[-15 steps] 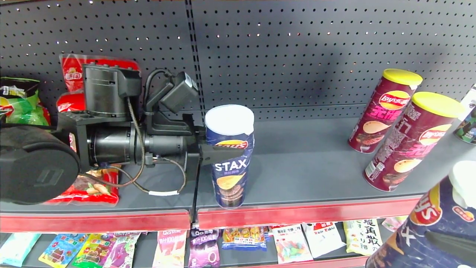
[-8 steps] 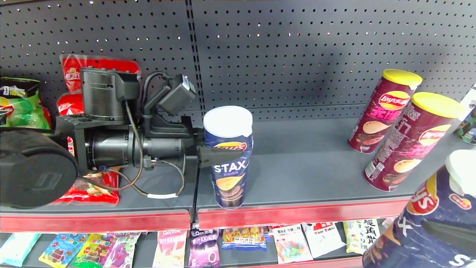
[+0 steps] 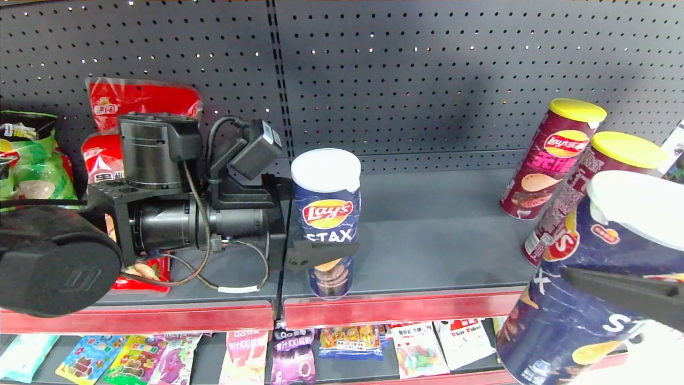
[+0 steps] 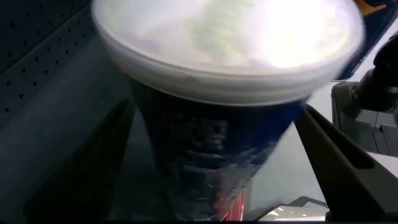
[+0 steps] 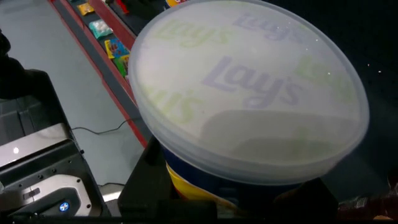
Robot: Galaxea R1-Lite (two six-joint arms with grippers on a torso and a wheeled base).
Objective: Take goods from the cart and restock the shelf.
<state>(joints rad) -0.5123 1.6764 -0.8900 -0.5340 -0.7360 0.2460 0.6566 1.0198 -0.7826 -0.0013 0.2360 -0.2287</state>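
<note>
A blue chips can (image 3: 327,214) with a white lid stands upright near the front of the grey shelf (image 3: 427,240). My left gripper (image 3: 320,255) sits low around it, open, with a gap on each side. In the left wrist view the same can (image 4: 211,168) stands between the spread fingers (image 4: 336,162). My right gripper (image 3: 614,278) is shut on a second blue chips can (image 3: 577,299), held up in front of the shelf's right end. The right wrist view looks down on the white lid of this second can (image 5: 249,87).
Two maroon cans with yellow lids (image 3: 553,158) (image 3: 614,155) stand tilted at the shelf's right, the nearer one partly hidden by the held can. Red (image 3: 139,101) and green (image 3: 32,155) snack bags fill the left. The shelf's middle is bare. Small packets (image 3: 347,342) line the lower shelf.
My left gripper has opened around the standing can, which stays in place. The right arm has lifted its can up and to the left, in front of the nearer maroon can.
</note>
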